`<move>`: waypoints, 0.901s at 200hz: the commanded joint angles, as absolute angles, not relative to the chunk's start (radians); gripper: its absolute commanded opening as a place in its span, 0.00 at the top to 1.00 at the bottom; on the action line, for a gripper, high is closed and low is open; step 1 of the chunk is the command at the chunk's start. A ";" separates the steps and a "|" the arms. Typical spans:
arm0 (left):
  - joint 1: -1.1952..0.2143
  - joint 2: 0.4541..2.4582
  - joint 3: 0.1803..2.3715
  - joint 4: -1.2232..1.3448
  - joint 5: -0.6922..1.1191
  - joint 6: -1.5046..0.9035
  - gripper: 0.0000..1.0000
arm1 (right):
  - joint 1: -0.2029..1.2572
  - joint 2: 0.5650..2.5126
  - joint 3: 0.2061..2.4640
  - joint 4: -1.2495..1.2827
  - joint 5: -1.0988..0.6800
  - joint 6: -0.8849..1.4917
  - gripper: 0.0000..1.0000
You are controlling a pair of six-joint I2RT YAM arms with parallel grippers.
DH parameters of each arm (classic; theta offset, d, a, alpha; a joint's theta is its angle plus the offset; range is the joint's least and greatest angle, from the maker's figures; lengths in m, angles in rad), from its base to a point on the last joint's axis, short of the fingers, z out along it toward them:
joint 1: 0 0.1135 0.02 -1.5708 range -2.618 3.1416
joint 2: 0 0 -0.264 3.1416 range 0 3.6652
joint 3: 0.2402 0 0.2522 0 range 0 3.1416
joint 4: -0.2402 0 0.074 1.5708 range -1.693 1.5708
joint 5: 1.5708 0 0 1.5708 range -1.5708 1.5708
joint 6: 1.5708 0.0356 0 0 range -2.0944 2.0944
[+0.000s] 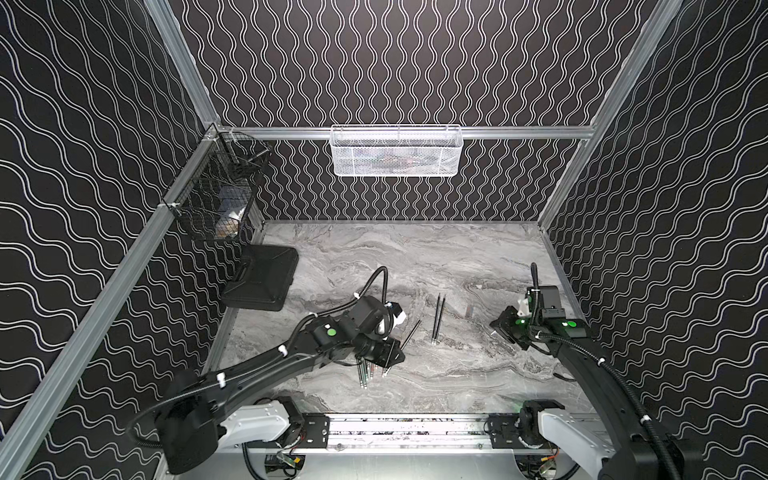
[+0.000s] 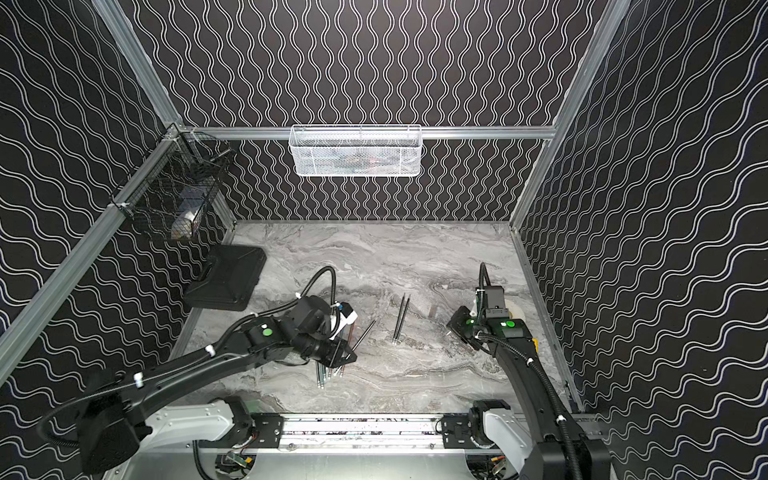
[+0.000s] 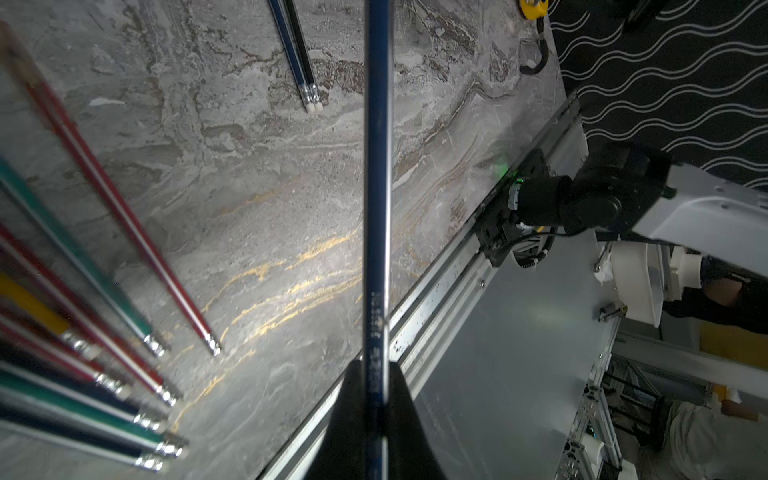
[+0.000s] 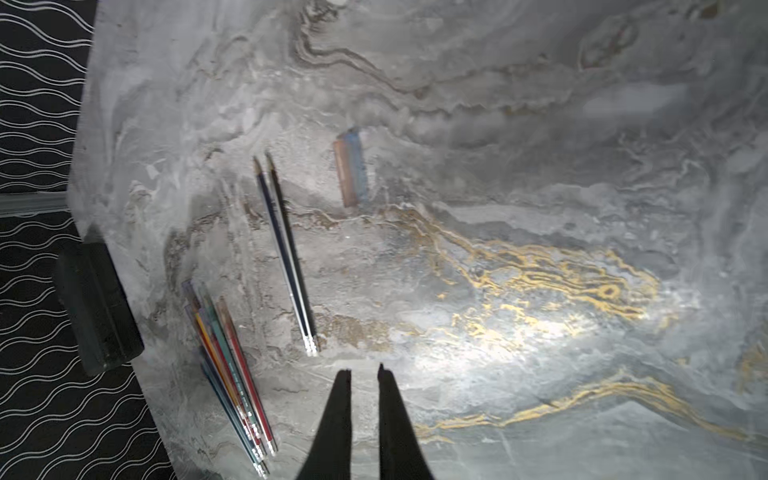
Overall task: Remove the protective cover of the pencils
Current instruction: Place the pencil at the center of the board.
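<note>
No legible text, number or brand in any view. Dark blue pencil, clamped in the left gripper: pale print runs along the barrel just ahead of the fingertips, characters too blurred to read. Coloured pencils lying in a bundle: small pale print near the eraser ends, likewise unreadable.

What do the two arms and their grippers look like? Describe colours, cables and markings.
The left arm and right arm are black with white base shells, round green lights, ribbed black cables and white ties. The left gripper and right gripper have black tapering fingers.
</note>
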State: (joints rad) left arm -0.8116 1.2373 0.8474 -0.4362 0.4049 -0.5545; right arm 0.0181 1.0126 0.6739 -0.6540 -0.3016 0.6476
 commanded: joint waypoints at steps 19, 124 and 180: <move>-0.807 1.388 0.918 -0.264 0.303 -0.572 1.00 | -0.081 1.108 0.671 -0.593 -0.428 0.569 1.00; -0.749 1.698 1.004 -0.156 0.309 -0.570 1.00 | -0.092 1.277 0.687 -0.455 -0.302 0.475 1.00; -0.733 1.789 1.024 -0.128 0.314 -0.576 1.00 | -0.092 1.306 0.651 -0.375 -0.356 0.478 1.00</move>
